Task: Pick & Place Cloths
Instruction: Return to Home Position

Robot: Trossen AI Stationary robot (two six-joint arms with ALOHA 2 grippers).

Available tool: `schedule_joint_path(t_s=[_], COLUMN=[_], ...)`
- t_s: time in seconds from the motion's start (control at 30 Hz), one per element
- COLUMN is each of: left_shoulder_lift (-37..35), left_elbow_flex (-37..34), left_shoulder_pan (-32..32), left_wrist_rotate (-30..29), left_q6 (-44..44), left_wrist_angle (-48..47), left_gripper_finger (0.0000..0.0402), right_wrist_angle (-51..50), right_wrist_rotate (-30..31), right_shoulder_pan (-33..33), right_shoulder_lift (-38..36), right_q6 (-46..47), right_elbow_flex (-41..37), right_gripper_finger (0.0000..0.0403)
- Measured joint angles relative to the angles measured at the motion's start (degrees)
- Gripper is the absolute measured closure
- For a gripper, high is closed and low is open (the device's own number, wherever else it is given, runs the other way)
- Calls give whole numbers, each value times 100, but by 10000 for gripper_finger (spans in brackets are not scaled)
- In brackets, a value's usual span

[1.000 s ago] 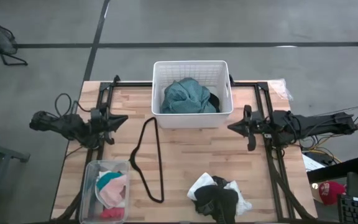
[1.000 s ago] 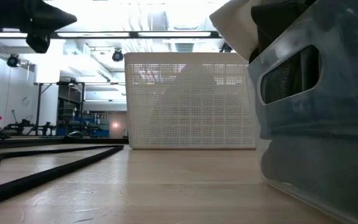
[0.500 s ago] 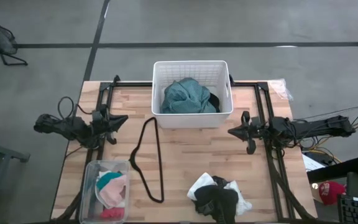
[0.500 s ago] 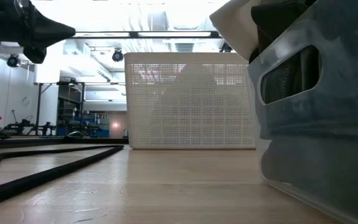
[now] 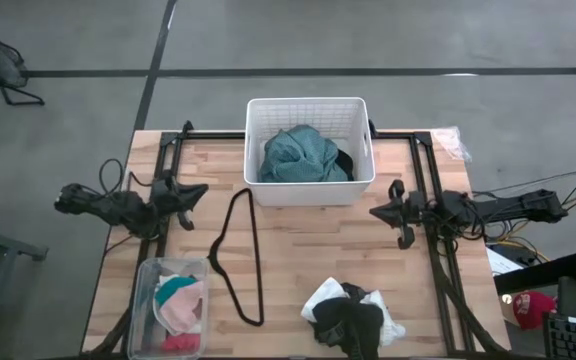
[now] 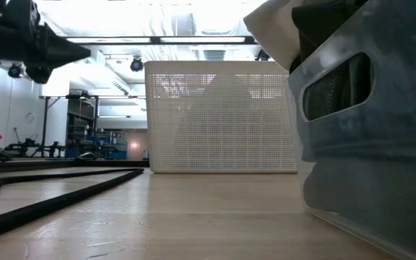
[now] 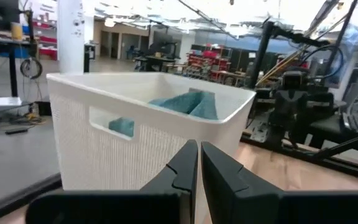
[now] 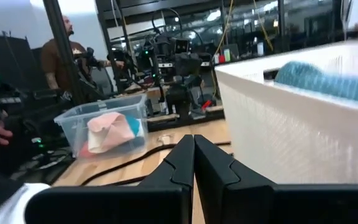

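Observation:
A large teal garment [image 5: 302, 157] and a dark piece [image 5: 344, 163] lie in the white slotted basket [image 5: 308, 106] at the table's far middle. Pink and teal bits [image 5: 178, 303] sit in a clear bin [image 5: 146, 300] at the near left. White and black pieces [image 5: 351, 314] are piled at the near edge, right of centre. My left gripper [image 5: 204, 190] hovers shut left of the basket; its wrist view shows the basket wall [image 7: 104, 130] and the teal garment [image 7: 188, 102]. My right gripper [image 5: 372, 212] hovers shut, right of and nearer than the basket.
A thin black clothes hanger [image 5: 240, 255] lies on the wood between the basket and the clear bin. Black frame rails [image 5: 434, 250] run along both table sides. In the low view a clear container [image 6: 367, 123] stands close on the right. A person [image 8: 58, 59] stands beyond the table.
My left gripper has sunk a little lower while staying beside the basket. My right arm has folded down and drawn slightly toward the table's near edge. Both grippers stay shut, and no cloth has moved.

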Motion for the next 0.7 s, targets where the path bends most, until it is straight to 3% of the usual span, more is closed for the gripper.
schedule_joint_path(t_s=[0.27, 0.7], left_shoulder_lift=[-2, 146], left_elbow_flex=[-716, -696], left_shoulder_pan=[0, -2], left_wrist_rotate=[31, 70], left_q6=[-232, -160], left_wrist_angle=[879, 440], left_gripper_finger=[376, 376], right_wrist_angle=[-110, -105], right_wrist_rotate=[-2, 9], right_shoulder_pan=[0, -2], right_shoulder_lift=[5, 8], right_q6=[863, 820], right_elbow_flex=[0, 0], right_gripper_finger=[394, 394])
